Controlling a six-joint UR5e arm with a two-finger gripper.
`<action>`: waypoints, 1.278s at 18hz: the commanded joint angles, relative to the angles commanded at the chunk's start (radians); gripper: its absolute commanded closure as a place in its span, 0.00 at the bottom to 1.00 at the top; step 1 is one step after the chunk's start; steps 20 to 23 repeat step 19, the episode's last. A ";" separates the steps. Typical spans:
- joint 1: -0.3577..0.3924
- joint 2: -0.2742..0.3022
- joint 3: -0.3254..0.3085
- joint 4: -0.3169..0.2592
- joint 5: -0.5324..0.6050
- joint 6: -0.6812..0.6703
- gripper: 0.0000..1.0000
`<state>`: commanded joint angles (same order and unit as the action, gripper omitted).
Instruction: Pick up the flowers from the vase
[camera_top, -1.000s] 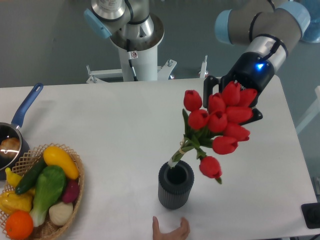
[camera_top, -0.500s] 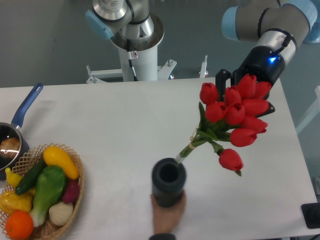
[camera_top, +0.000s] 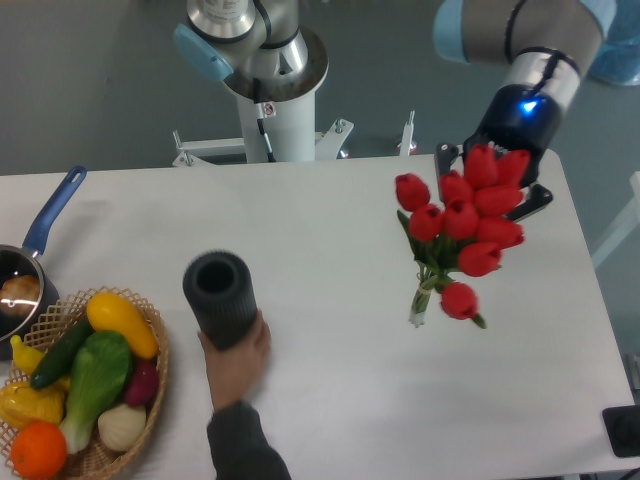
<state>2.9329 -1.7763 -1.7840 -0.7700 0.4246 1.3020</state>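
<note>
**Tulips held above the table, vase in a person's hand**

At the far left edge sits a blue-handled saucepan (camera_top: 22, 270), partly cut off by the frame, with something pale inside it. Just near of it is a wicker basket (camera_top: 150, 385) piled with vegetables: a yellow squash (camera_top: 121, 322), a dark green cucumber (camera_top: 62, 352), a pale green leafy one (camera_top: 97, 380), a small purple piece, a white bulb (camera_top: 122, 426) and an orange (camera_top: 40, 449) at the near corner.

To the right of the basket, a person's hand (camera_top: 237, 362) reaches in from the near edge, sleeve showing, and grips the vase (camera_top: 220, 297). The dark ribbed cylinder is tilted so its round mouth faces up toward the camera, and nothing is in it.

At the far middle stands my white base column (camera_top: 270, 95).

Well to the right of the vase, the flowers (camera_top: 462, 222) hang clear of the vase and apart from it. The red tulip buds cluster at the top, right against my gripper (camera_top: 497, 172); the green stems and leaves taper down to a bound end (camera_top: 419, 305) over the white table (camera_top: 330, 400). My fingers are hidden behind the buds, so I cannot see how far they are closed, though the bunch hangs from them and I take it I am pinching it.
</note>
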 joint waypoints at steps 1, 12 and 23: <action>0.003 -0.002 0.000 0.000 0.026 0.031 0.97; -0.167 0.028 0.119 -0.057 0.643 0.083 0.93; -0.279 0.014 0.264 -0.288 0.936 0.083 0.94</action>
